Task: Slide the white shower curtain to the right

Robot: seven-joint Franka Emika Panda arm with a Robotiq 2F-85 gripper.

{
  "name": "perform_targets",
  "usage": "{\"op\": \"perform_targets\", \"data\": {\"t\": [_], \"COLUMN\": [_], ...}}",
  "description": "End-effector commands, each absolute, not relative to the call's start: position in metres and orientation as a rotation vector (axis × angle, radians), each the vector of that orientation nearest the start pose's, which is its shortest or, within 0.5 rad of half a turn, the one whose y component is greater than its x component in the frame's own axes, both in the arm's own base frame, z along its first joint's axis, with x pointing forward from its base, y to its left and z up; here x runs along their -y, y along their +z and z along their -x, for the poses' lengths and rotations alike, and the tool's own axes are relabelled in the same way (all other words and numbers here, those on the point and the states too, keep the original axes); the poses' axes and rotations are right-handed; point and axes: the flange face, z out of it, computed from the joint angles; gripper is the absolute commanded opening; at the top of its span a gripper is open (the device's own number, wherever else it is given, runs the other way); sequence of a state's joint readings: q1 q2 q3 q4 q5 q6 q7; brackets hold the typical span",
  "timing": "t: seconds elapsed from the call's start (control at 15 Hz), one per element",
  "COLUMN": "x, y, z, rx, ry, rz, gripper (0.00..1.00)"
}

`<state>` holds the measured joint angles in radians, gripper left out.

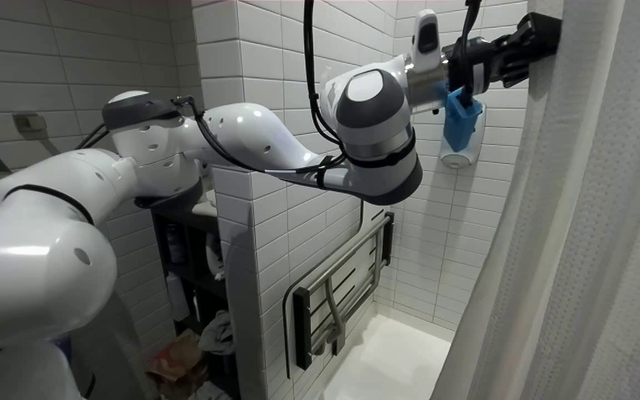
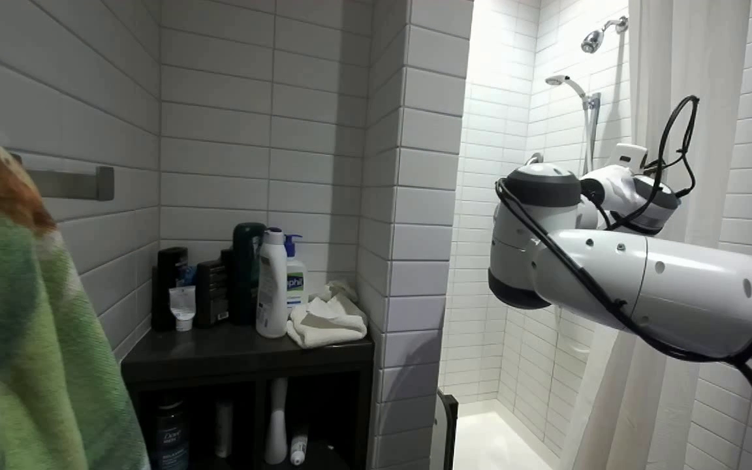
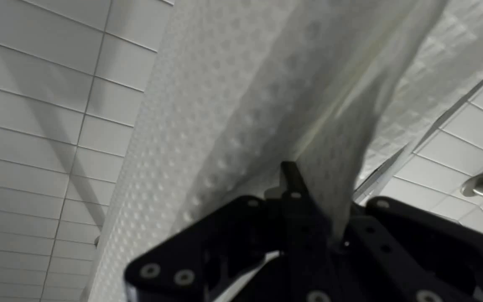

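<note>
Gently, then: the gripper [image 3: 325, 205] pinches a fold of curtain [image 3: 224, 96] between its jaws, so draw right slowly and level (a jerk might free it).

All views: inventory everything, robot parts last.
shower curtain: 1, white, in gripper
tiles: many, white, walls
floor: 1, white, shower
shower seat: 1, white-grey, wall
shower heads: 2, silvery, wall
bars: several, metallic, walls
dispenser: 1, white, wall
unclear item: 1, blue, overlapping dispenser
shelf: 1, black, corner
bottles: several, mixed, shelf
cloth: 1, white, shelf
towel: 1, multicoloured, foreground
heap: 1, brown-grey, by shelf
arm: 1, white, exterior views
cables: several, black, arm
gripper: 1, black, pinching shower curtain
</note>
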<state>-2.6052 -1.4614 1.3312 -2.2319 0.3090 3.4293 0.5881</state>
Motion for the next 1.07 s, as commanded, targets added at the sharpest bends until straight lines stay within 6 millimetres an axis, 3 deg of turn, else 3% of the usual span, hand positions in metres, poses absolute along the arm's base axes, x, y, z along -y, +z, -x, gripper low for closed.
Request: {"op": "perform_targets", "data": {"t": [0.0,1.0], "x": [0.389,0.405], "y": [0.523,0.519], "z": [-0.404,-0.365], "rx": [0.661,0.745], "ry": [0.934,0.76], "rz": [-1.208,-1.221], "gripper": [0.0,0.0]}}
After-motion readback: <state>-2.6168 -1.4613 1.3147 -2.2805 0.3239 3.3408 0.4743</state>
